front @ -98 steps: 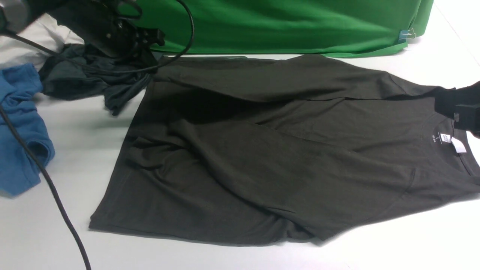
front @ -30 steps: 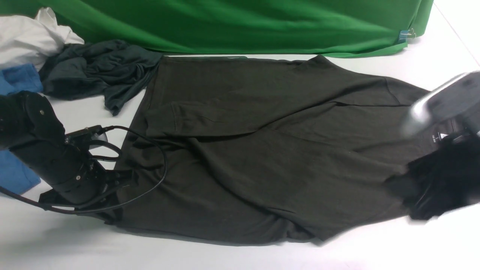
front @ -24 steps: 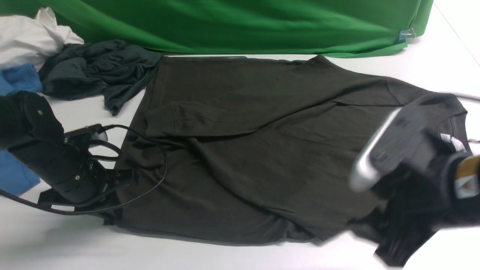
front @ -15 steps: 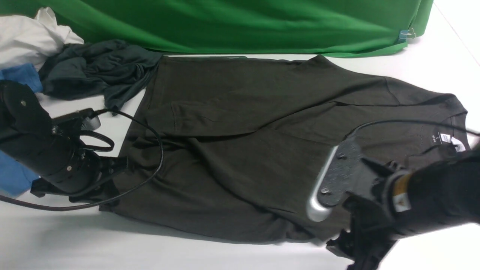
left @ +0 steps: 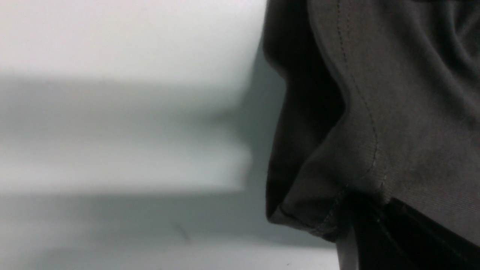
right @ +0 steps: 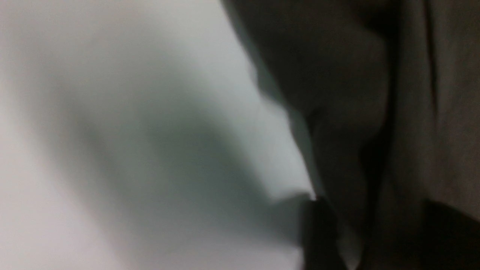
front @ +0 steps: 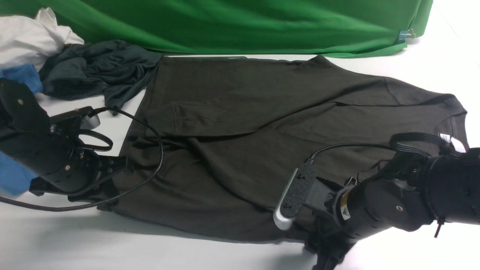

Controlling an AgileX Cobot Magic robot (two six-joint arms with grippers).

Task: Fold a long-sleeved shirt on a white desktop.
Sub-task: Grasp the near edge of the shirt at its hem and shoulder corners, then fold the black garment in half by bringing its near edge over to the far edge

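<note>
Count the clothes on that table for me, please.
4: a big dark shirt in the middle, a crumpled grey-green one at the far left, a blue one and a white one beside it. More may be hidden.

Creased green cloth backdrop (front: 262, 22) spans the rear

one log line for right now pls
left fingers: shut on shirt hem corner | right fingers: at shirt's near edge, grip unclear | shirt: sleeves folded in, on desktop
</note>
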